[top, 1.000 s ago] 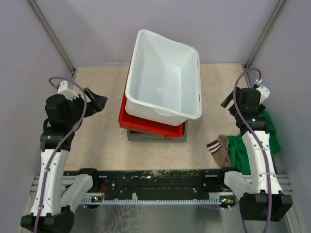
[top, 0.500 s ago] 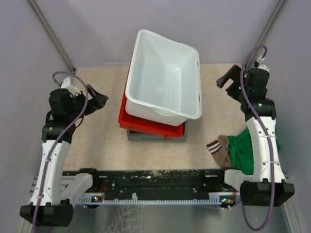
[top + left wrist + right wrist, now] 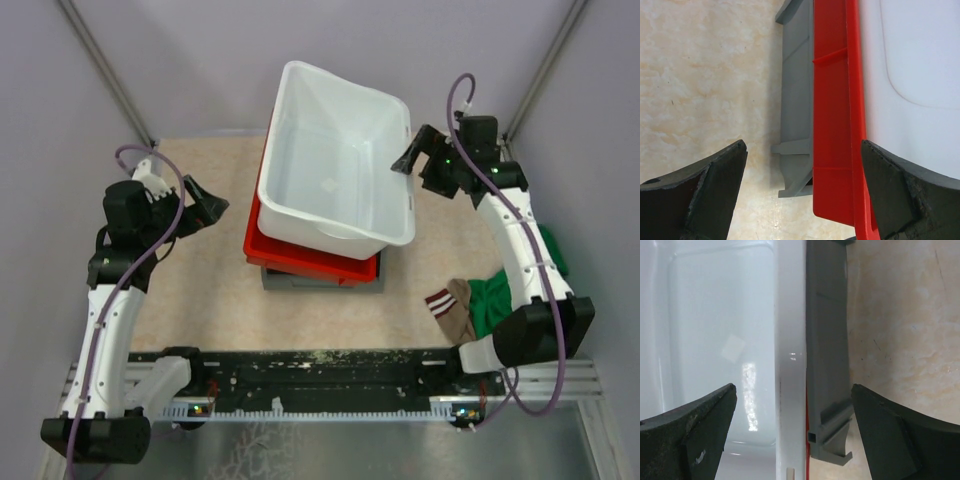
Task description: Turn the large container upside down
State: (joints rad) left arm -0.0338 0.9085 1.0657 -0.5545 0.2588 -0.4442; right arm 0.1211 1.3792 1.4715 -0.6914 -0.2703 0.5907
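**Jaws open beside upright tub (image 3: 335,160)**

Top: right gripper (image 3: 408,162) has swung in beside the tub's right rim; left gripper (image 3: 208,208) has barely moved. Tub sits upright on a red bin (image 3: 300,262).
Left wrist: red bin's wall between spread fingers.
Right wrist: tub rim between spread fingers.

Red bin (image 3: 300,262) on gray bin (image 3: 322,284); green cloth (image 3: 496,306), perhaps 1 striped sock (image 3: 450,310), at right
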